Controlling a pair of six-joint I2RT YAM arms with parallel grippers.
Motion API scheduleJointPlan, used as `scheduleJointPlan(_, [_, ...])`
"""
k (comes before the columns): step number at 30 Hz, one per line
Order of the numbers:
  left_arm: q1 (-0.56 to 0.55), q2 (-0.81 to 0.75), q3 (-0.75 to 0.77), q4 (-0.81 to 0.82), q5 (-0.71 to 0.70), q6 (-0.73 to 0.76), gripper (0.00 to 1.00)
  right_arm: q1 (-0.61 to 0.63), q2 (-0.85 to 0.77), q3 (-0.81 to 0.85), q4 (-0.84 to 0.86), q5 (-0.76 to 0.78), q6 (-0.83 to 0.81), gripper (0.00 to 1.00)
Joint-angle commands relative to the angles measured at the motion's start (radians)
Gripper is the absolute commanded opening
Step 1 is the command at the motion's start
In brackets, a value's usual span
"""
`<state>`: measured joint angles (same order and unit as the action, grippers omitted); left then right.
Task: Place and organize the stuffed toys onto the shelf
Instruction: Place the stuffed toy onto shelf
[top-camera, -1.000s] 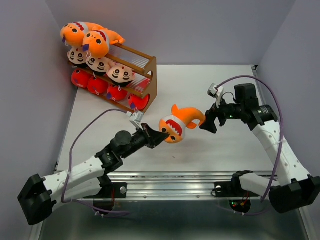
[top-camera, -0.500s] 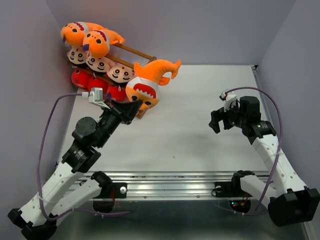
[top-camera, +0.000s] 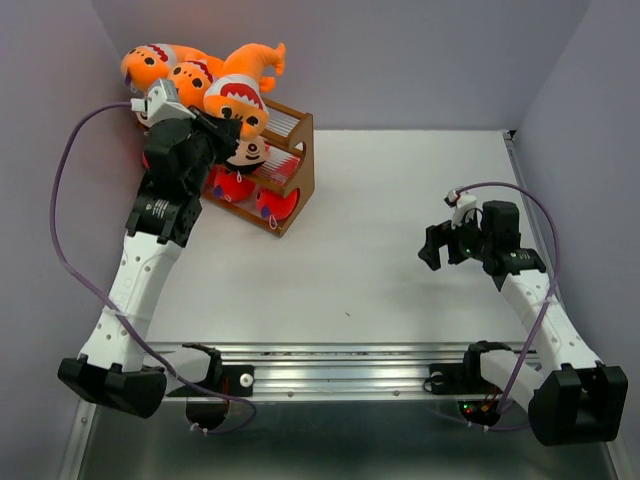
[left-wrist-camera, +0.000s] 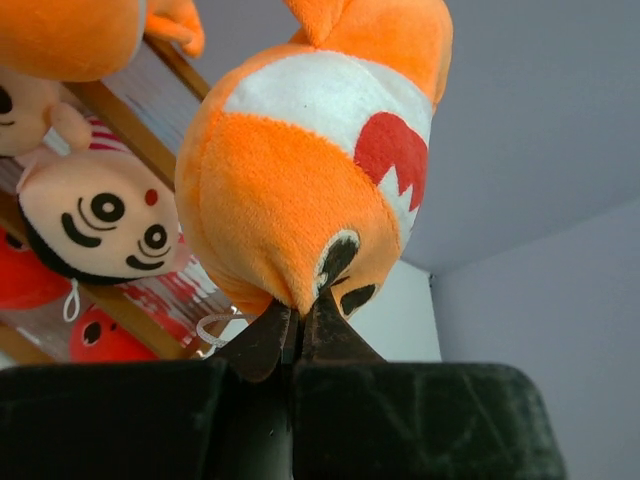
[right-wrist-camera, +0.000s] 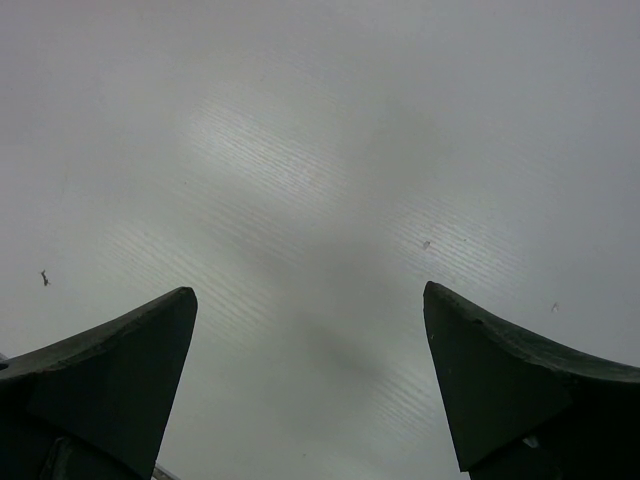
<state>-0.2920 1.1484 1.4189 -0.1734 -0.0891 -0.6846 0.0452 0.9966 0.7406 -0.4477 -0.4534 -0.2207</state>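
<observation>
My left gripper (top-camera: 225, 125) (left-wrist-camera: 297, 305) is shut on an orange shark (top-camera: 242, 90) (left-wrist-camera: 310, 170), pinching its plush near the mouth and holding it over the top tier of the brown shelf (top-camera: 296, 160) at the back left. Two more orange sharks (top-camera: 165, 68) lie on the top tier. Cartoon boy toys (left-wrist-camera: 95, 210) sit on the middle tier, and red sharks (top-camera: 272, 203) fill the bottom one. Over bare table on the right, my right gripper (top-camera: 433, 247) (right-wrist-camera: 310, 330) stands open and holds nothing.
The grey table (top-camera: 400, 190) lies between purple walls on the left, back and right. A metal rail (top-camera: 340, 360) runs along the near edge between the arm bases. The shelf stands tight in the back left corner.
My left arm has swung up and to the back left, carrying the orange shark from mid-table to above the shelf's top tier. The right gripper drew back to the right and stayed open.
</observation>
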Motion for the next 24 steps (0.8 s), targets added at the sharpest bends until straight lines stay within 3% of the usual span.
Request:
scheduleJointPlan(1, [0.039, 0.039, 0.145, -0.099, 0.032, -0.01, 0.0, -0.007, -0.018, 0.006, 0.066, -0.025, 0.004, 1.0])
scheduleJointPlan(24, [0.065, 0.324, 0.337, -0.19, -0.009, 0.026, 0.0, -0.007, -0.026, 0.008, 0.064, -0.014, 0.0, 1.0])
